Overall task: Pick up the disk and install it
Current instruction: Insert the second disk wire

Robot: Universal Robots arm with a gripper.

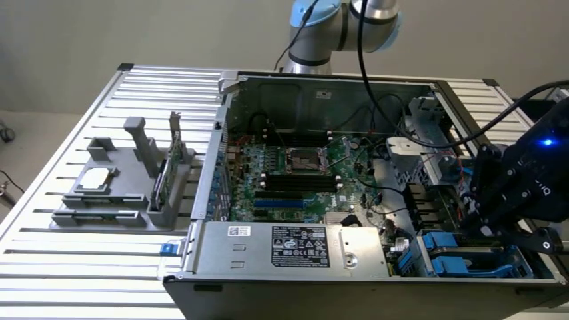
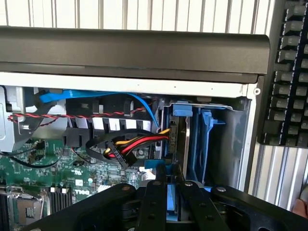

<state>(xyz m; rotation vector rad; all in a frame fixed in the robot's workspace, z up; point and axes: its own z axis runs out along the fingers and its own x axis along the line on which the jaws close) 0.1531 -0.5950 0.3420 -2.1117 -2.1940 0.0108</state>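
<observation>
Slatted table bears the case; claw grips the disk.

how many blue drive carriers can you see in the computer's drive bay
2, possibly more hidden. The disk in its blue carrier stands in the bay slot, below the gripper. An empty blue carrier sits in the next slot, beside the case wall.

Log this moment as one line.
gripper: shut on disk | place: over drive bay | disk: partly in | computer case: open
</observation>
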